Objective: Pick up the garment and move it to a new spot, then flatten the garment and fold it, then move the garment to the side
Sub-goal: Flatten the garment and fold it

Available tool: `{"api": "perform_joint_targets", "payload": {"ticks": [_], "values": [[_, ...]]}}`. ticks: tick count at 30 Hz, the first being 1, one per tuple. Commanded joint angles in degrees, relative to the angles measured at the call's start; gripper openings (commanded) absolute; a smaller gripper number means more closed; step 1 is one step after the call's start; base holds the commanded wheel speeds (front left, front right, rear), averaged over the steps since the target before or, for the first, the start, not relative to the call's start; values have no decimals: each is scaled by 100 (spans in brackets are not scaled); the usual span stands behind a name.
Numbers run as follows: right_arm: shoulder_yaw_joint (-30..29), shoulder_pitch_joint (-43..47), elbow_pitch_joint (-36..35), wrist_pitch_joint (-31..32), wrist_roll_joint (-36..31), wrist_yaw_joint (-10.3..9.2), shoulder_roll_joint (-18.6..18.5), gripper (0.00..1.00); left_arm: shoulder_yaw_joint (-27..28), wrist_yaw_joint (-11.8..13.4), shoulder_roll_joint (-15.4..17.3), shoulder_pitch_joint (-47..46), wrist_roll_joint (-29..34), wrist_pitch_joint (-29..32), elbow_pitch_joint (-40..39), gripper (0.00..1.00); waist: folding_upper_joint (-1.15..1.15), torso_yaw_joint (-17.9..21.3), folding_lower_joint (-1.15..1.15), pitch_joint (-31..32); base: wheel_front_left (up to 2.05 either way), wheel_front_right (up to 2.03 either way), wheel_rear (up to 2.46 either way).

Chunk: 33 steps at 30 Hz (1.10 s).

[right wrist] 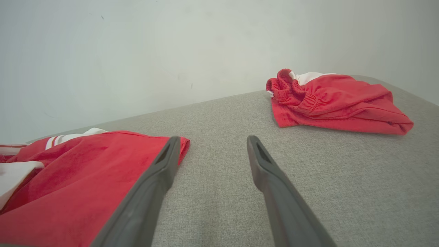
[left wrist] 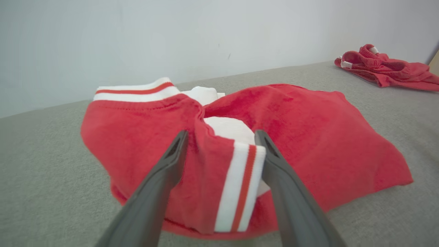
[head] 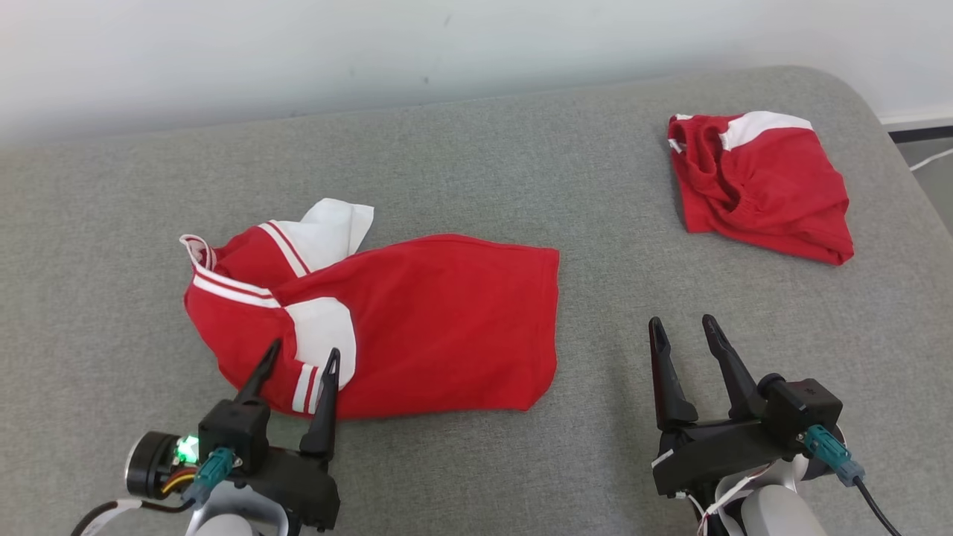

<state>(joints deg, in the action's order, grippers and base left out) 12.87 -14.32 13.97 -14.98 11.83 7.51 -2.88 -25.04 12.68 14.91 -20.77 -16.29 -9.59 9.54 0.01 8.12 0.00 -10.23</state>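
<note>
lying crumpled on the grey cushion (head: pixel 476 149), the red jersey (head: pixel 439 320) is bracketed at its striped cuff (left wrist: pixel 240 185) by the spread left gripper (head: pixel 304 349); its long axis is directed toward the spread, farther right gripper (head: pixel 682 321).

Red garment (head: pixel 447 320), white panels, striped cuffs: bunched at 9 o'clock end, lying smoother toward 3 o'clock.

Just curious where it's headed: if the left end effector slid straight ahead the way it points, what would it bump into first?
Probably the red shirt, at its striped sleeve, which lies between the open left end effector's fingers; depth is hard to judge.
</note>
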Motion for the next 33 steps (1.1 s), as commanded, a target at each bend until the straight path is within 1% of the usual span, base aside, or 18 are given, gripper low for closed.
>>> {"api": "perform_joint_targets", "payload": {"ticks": [1, 2, 3, 12, 16, 17, 21, 23, 26, 27, 29, 30, 31, 32, 33], "values": [[12, 57, -8, -22, 4, -4, -1, 100, 5, -11, 31, 102, -68, -8, 32, 55, -1, -42, 0, 27, 0, 0, 0], [17, 58, -8, -22, 1, -4, -1, 100, 7, -7, 22, 111, -87, -11, 34, 36, -1, -61, 0, 41, 0, 0, 0], [20, 61, -4, -22, -1, -4, -2, 100, 1, -21, 10, 128, -103, -14, 29, 0, -1, -82, 0, 56, 0, 0, 0], [-18, 181, 42, -22, -50, -4, -2, 100, 47, -59, -16, 376, -322, -136, -111, 0, -1, -389, 0, 245, 0, 0, 0], [-4, 203, 57, -22, -65, -4, -2, 100, 175, -38, 55, 599, -473, -197, -285, 0, -1, -604, 0, 296, 0, 0, 0], [11, 212, 63, -22, -66, -4, -2, 100, 247, -12, 90, 730, -560, -220, -368, 0, -1, -707, 0, 313, 0, 0, 0], [14, 220, 70, -21, -78, -4, -2, 100, 418, 5, 181, 992, -765, -256, -496, 0, -1, -875, 0, 313, 0, 0, 0], [22, 215, 87, -22, -87, -4, -2, 100, 466, -7, 229, 1118, -837, -233, -462, 0, -1, -935, 0, 303, 0, 0, 0], [11, 183, 98, -22, -97, -4, -2, 100, 536, -101, 233, 1281, -997, -298, -331, 0, -1, -1002, 0, 282, 0, 0, 0], [19, 153, 108, -22, -114, -4, -2, 100, 590, -160, 189, 1338, -1138, -360, -119, 0, -1, -1023, 0, 256, 0, 0, 0], [27, 115, 126, -22, -135, -4, -2, 100, 655, -264, 122, 1361, -1213, -448, 272, 0, -1, -1026, 0, 217, 0, 0, 0], [23, 112, 137, -22, -143, -4, -2, 100, 687, -295, 85, 1346, -1254, -481, 362, 5, -1, -1028, 0, 210, 0, 0, 0], [5, 104, 144, -22, -165, -4, -2, 100, 720, -338, 35, 1302, -1265, -503, 535, 98, -1, -1034, 0, 190, 0, 0, 0], [-18, 97, 144, -22, -191, -4, -2, 100, 753, -375, -9, 1246, -1272, -533, 654, 100, -1, -1046, 0, 173, 0, 0, 0], [-29, 98, 145, -22, -195, -4, -2, 100, 781, -398, -26, 1224, -1263, -540, 704, 100, -1, -1054, 0, 167, 0, 0, 0]]}}
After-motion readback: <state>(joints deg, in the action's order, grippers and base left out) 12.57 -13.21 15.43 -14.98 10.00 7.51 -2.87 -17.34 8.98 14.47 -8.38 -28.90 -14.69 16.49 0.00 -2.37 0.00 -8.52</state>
